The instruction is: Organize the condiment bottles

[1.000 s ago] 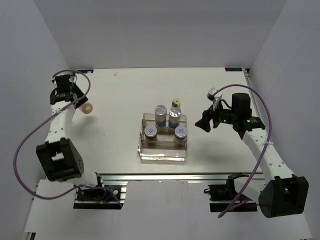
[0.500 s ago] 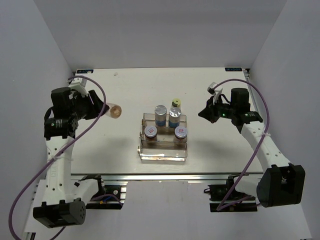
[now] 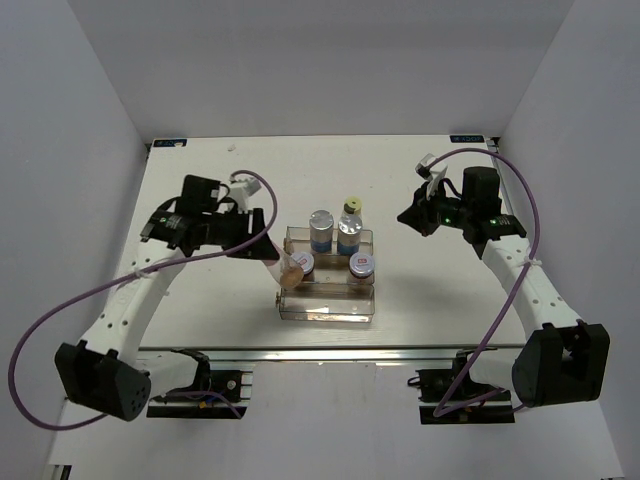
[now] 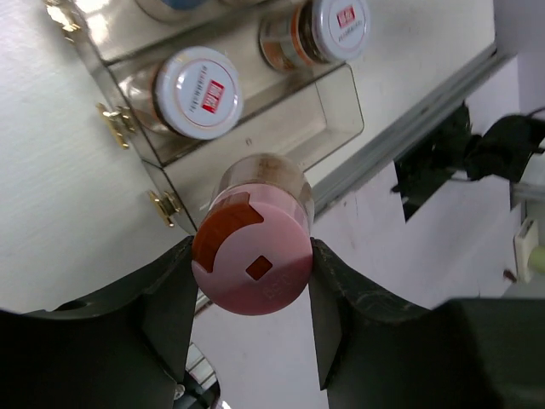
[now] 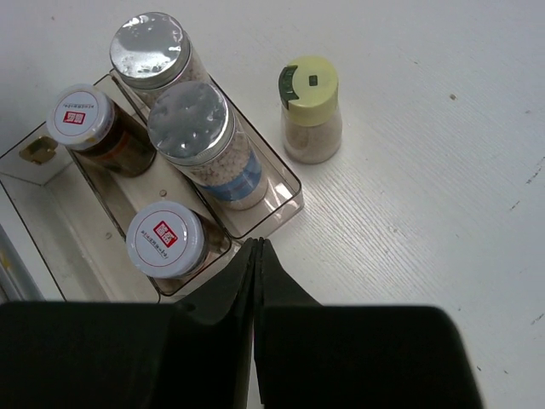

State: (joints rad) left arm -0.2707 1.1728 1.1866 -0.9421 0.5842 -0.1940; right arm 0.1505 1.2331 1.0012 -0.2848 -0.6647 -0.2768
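Now left fingers (image 4: 166, 298) clamped on pink-capped bottle (image 4: 253, 256), tilted, at front-left corner of clear rack (image 4: 339, 95). Placing step in hand. Next: upright, lower into free front tier. Right fingers (image 5: 277, 285) pressed together, empty, beside rack. Yellow-capped bottle (image 5: 311, 106) outside rack, on table (image 5: 443, 196).
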